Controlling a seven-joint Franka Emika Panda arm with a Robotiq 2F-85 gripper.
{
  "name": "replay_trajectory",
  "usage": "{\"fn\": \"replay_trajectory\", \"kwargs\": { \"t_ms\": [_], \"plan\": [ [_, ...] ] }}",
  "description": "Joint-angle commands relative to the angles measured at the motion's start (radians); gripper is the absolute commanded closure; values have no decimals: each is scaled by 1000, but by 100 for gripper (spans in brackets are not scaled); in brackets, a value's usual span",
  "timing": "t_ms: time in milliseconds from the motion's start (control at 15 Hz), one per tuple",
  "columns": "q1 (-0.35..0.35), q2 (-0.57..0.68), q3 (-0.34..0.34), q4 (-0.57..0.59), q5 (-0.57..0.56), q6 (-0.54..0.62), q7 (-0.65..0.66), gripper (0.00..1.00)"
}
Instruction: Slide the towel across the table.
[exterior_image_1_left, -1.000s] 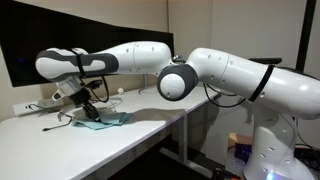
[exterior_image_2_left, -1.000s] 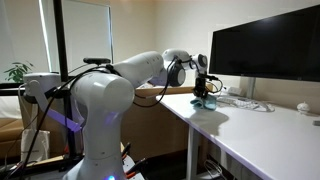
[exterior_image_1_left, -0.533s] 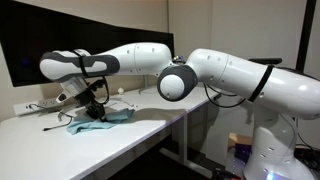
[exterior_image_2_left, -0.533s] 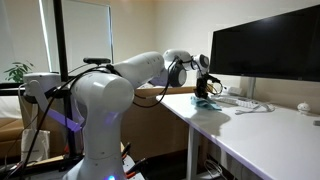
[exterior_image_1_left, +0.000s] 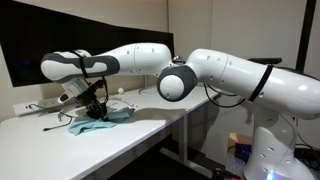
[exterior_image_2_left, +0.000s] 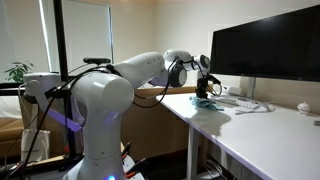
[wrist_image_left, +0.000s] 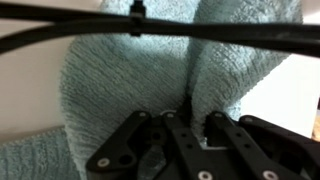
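The light teal towel (exterior_image_1_left: 98, 120) lies bunched on the white table (exterior_image_1_left: 110, 140) in an exterior view, and shows as a small teal patch, the towel (exterior_image_2_left: 205, 101), near the table (exterior_image_2_left: 250, 135) edge. My gripper (exterior_image_1_left: 96, 112) points down onto it, shut on a raised fold of the cloth. In the wrist view the towel (wrist_image_left: 110, 80) fills the frame, and the gripper (wrist_image_left: 190, 120) pinches a ridge of fabric between its black fingers (wrist_image_left: 215, 130). A black cable crosses the top of that view.
A large dark monitor (exterior_image_2_left: 265, 50) stands at the back of the table, with cables (exterior_image_2_left: 250, 104) in front of it and a power strip (exterior_image_1_left: 28, 107) near the wall. A small white object (exterior_image_2_left: 303, 107) lies further along.
Gripper and pinched towel shifted a short way along the table from a second ago, the cloth now more bunched; little has moved in the last half second.
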Motion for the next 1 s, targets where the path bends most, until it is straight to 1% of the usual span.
{"fn": "replay_trajectory", "kwargs": {
  "t_ms": [0,67,600,800,933],
  "plan": [
    [-36,0,8,0,4,-2,-64,92],
    [-45,-33,12,-36,20,4,-72,91],
    [-181,-90,55,-25,114,1,-132,92],
    [-231,-116,58,-24,134,-2,-152,94],
    [-262,-132,57,-21,141,-4,-167,92]
  ]
}}
